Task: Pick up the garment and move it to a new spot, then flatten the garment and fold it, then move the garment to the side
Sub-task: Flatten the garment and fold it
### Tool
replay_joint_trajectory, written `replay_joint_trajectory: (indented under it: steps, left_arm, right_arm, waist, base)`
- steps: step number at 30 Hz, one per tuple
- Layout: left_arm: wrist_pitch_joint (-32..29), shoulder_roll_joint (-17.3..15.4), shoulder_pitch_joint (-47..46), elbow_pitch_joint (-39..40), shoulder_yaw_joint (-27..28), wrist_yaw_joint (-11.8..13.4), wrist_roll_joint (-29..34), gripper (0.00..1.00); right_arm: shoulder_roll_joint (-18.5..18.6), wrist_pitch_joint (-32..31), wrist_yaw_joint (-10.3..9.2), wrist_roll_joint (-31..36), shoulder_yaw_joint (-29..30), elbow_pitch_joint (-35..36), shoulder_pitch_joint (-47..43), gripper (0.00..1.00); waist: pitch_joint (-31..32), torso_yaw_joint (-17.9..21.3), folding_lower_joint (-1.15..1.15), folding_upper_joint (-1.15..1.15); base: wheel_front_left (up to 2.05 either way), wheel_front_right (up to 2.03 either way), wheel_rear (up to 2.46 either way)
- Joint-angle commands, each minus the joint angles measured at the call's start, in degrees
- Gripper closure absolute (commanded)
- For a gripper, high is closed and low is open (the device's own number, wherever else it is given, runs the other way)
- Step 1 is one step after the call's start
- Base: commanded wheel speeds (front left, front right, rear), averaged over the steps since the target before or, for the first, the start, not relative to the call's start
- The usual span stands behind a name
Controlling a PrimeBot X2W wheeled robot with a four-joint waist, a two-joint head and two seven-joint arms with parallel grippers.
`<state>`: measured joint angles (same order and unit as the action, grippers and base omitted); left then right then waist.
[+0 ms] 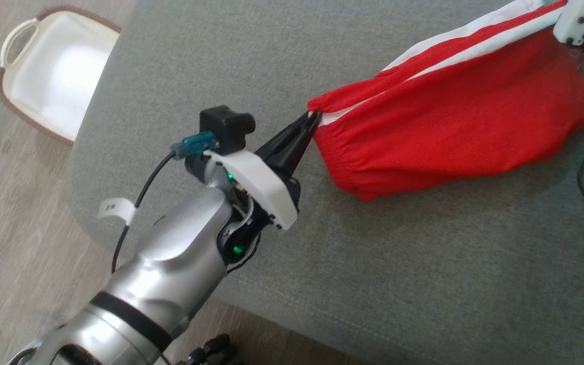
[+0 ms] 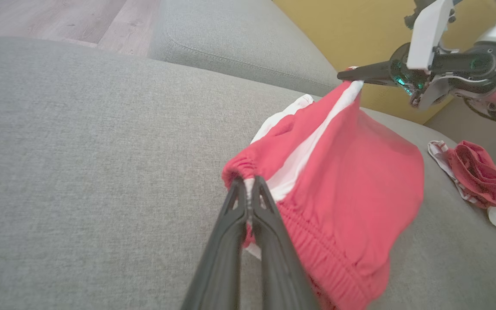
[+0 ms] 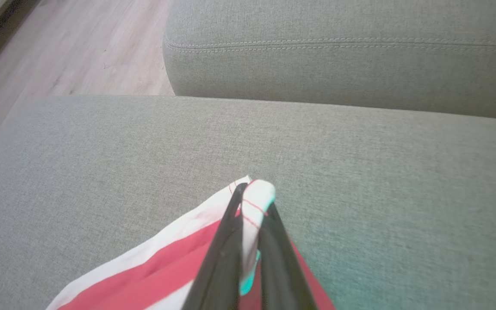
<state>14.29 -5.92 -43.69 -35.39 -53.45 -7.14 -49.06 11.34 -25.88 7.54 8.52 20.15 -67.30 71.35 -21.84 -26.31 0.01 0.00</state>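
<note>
The garment point(image 1: 454, 132) is a pair of red shorts with white side stripes, stretched above the grey sofa seat point(image 1: 373, 263). My left gripper point(image 1: 313, 117) is shut on its elastic waistband corner, the garment point(image 2: 351, 181) sagging between both arms. At the upper right, my right gripper point(image 2: 351, 77) is shut on the white-striped hem corner. In the right wrist view the right gripper point(image 3: 252, 193) pinches the white hem of the garment point(image 3: 166, 275) between its dark fingers.
A white basket point(image 1: 53, 71) with a brown rim stands on the wooden floor at the left. A second red-and-white cloth point(image 2: 480, 176) lies crumpled on the sofa near the right arm. The sofa backrest point(image 3: 342, 56) rises behind the seat.
</note>
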Motion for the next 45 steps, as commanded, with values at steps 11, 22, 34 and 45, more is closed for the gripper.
replay_joint_trajectory:
  steps: [11,22,34,45]
  left_arm:
    - [0.7,0.2,-4.2,-1.2,2.1,-0.3,1.1,0.00]
    - [0.7,-1.9,-1.7,-4.2,10.1,-0.3,6.3,0.00]
    - [0.7,-6.1,6.1,-0.7,21.8,2.0,10.1,0.00]
    - [0.7,-7.5,17.3,11.6,32.2,7.5,14.7,0.00]
  right_arm:
    - [-2.6,6.8,-0.05,5.3,4.0,2.2,4.5,0.00]
    - [-5.4,19.5,-0.05,-0.7,2.1,-2.2,4.7,0.00]
    - [-7.8,31.8,-0.05,-15.3,-15.1,-2.2,-3.6,0.00]
    - [-2.7,38.1,-0.05,-27.9,-36.0,15.4,-24.0,0.00]
  waist:
    - [-2.8,-0.8,-0.01,0.00]
    - [1.8,5.5,-0.01,0.00]
    - [12.3,13.9,-0.01,0.00]
    - [20.4,19.7,-0.01,0.00]
  base:
    - [0.00,0.00,0.00]
    - [0.00,0.00,0.00]
    - [0.00,0.00,0.00]
    - [0.00,0.00,0.00]
